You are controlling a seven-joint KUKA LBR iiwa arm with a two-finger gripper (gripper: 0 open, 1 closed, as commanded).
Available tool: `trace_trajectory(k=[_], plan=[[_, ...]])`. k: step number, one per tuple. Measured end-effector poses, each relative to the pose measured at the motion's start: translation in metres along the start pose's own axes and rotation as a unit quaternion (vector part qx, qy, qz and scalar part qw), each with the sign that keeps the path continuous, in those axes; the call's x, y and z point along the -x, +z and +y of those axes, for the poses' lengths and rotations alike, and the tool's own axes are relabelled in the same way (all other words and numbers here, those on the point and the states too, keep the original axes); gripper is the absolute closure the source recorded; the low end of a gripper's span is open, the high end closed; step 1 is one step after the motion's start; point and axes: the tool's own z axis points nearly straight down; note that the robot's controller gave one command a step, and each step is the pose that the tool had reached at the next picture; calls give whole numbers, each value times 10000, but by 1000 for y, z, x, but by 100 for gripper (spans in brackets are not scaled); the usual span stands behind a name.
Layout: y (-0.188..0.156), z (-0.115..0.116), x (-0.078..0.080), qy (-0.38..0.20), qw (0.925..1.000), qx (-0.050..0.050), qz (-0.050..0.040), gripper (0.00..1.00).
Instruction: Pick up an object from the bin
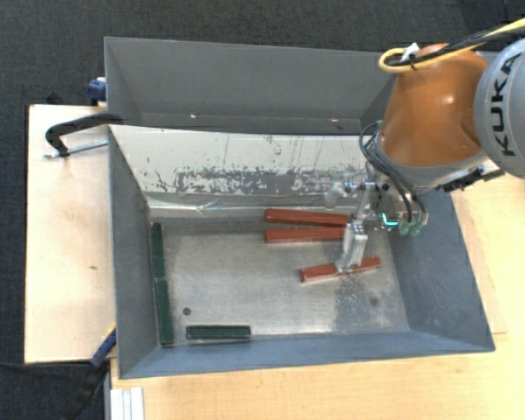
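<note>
Grey metal bin [245,86], floor scuffed, a few loose bars spread over it.

Two red-brown bars [304,219] lay at 1 o'clock on the floor. They were side by side and near parallel, close under the back wall. Their right ends ran in behind the wrist hardware; contact there could not be judged.

Two dark green bars [158,278] lay end to end at 9 o'clock, along the left wall. Third dark green bar [217,332] lay at 7 o'clock, along the front wall, with its left end near the lower end of the other two. Small dark speck [186,311] sat at 8 o'clock, near the third bar but apart from it.

Lone red-brown bar [322,274] lay at 3 o'clock, slightly aslant with its right end the higher in view. It was just below the pair and well apart from the green bars. Nothing lay across it; the pair was its nearest neighbour.

Arm [510,103] came in from 2 o'clock. Its orange cover [433,112] hung over the bin's right back corner, with a yellow cable [437,49] looped above the cover.

Gripper [352,265] pointed down with a slight lean, its tip at the lone red-brown bar, right of that bar's middle. Whether it was closed on the bar or loose about it could not be made out.
</note>
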Motion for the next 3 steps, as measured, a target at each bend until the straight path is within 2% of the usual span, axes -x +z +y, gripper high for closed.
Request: trace_trajectory(k=[1,2,3], plan=[[-3,0,2,-1,10000,-2,-35,0],[35,-9,-19,-372,9993,-5,-61,0],[78,8,-17,-1680,9858,-11,-36,0]])
